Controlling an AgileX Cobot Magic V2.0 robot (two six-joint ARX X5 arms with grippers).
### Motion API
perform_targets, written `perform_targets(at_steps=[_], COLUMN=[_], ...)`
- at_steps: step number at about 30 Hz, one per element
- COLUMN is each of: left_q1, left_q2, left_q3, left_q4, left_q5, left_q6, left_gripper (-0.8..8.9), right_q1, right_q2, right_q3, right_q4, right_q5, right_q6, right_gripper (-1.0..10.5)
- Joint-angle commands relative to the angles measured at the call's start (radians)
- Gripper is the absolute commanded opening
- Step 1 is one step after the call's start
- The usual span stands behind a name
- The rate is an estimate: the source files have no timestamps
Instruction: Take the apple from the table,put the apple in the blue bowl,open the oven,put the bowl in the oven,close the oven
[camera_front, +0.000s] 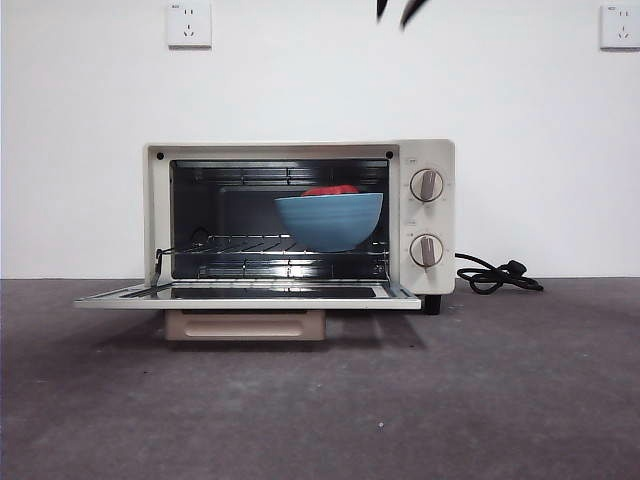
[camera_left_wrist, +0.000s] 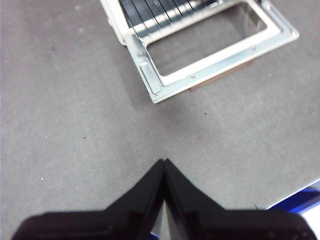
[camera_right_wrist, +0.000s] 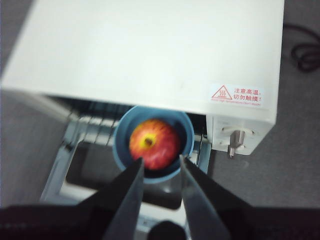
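Hovering above the oven front, my right gripper (camera_right_wrist: 161, 165) has its jaws parted with nothing between them; in the right wrist view the two tips frame the near rim of the blue bowl (camera_right_wrist: 122, 142) without visible contact. Whether they touch the rim I cannot tell.

Bowl contents: the apple (camera_right_wrist: 154, 144), red with yellow-orange streaks, stem dimple facing up, sitting centred in the bowl.

Bowl location: on the wire rack (camera_front: 250, 245) inside the oven (camera_front: 427, 150), toward the knob side of the cavity. In the front view only a red sliver of apple (camera_front: 331, 189) shows over the bowl rim.

Oven door (camera_front: 245, 296) is fully down, lying flat just above the table (camera_front: 500, 400). Two knobs (camera_front: 427, 185) on the panel; black power cord (camera_front: 495, 275) coiled on the table beside the oven.

My left gripper (camera_left_wrist: 164, 161) hangs over bare table, jaws pressed together, holding nothing, with the open door's corner beyond it.
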Motion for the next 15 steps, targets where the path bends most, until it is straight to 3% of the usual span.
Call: perform_targets(at_steps=[1,5,9,15], left_q1=[0.006,0.043,0.127,0.359], left_q2=[0.024,0.079,0.148,0.277], left_q3=[0.004,0.004,0.004,0.003], left_q4=[0.039,0.104,0.158,0.234], left_q5=[-0.003,0.07,0.177,0.385], left_q6=[0.041,0.065,0.13,0.225], left_gripper=[-0.08,-0.09,-0.09,-0.09], right_q1=[0.019,0.039,0.05,0.05], right_q2=[-0.061,-0.166,-0.266,-0.404], right_q3=[0.005,0.005,0.005,0.005], right_q4=[-0.032,-0.095,-0.148,-0.206], right_q5=[-0.002,-0.008,-0.007,-0.007], right_q6=[-0.1,-0.159,-0.185,-0.195], right_gripper=[1.2,1.2,0.3,0.3])
